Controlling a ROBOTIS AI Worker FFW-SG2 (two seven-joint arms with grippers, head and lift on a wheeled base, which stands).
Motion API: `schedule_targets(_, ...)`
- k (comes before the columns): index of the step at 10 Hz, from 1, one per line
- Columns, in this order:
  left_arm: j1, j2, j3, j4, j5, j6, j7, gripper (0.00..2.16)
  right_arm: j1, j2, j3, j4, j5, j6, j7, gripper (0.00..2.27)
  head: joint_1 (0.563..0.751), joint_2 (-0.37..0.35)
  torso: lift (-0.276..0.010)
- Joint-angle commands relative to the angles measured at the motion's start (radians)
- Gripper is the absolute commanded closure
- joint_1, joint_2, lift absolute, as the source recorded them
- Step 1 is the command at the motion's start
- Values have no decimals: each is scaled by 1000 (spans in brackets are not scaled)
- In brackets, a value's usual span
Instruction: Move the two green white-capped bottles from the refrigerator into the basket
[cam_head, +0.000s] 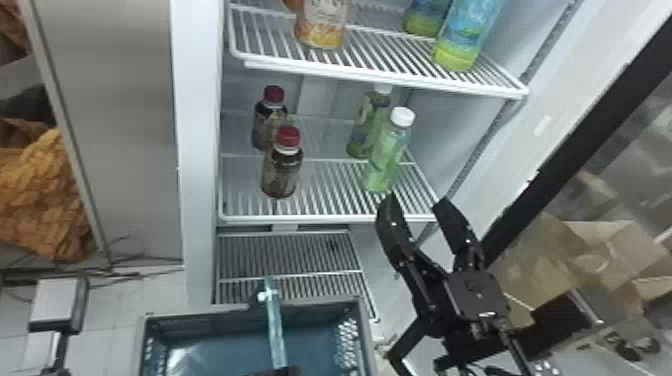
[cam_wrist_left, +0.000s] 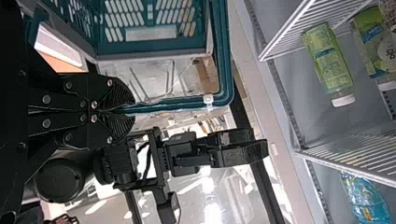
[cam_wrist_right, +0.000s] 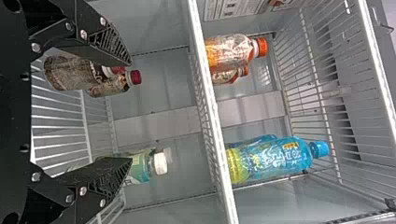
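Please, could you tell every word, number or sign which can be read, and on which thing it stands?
No text can be read with certainty.
Green white-capped bottles: label print, too small.
Red-capped bottles: label print, too small.
Blue-capped bottle: label print, too small.
Printed panel inside the refrigerator: too small.

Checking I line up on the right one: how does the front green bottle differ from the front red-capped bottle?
The green bottle has a white cap; the red-capped bottle has a red one. The green bottle is pale and see-through, the red-capped bottle dark. The green bottle looks taller than the red-capped bottle. Both stand on the same wire shelf.
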Motion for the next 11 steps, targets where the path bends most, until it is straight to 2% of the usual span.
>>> schedule_targets(1, -1, 2, 0, 0, 0, 0, 1, 1134, 0, 0, -1, -1, 0, 0, 0, 351, 695, -350, -263)
schedule_targets(6, -6, 0, -2, 0, 0, 10, 4, 1134, -5, -2, -1, 6, -2, 0, 0, 354, 695, -350, -263)
schedule_targets(11, -4, 0, 2, 0, 2, 10, 4, 1134, -52, -2, -17, 72, 26, 0, 0, 355, 695, -350, -263)
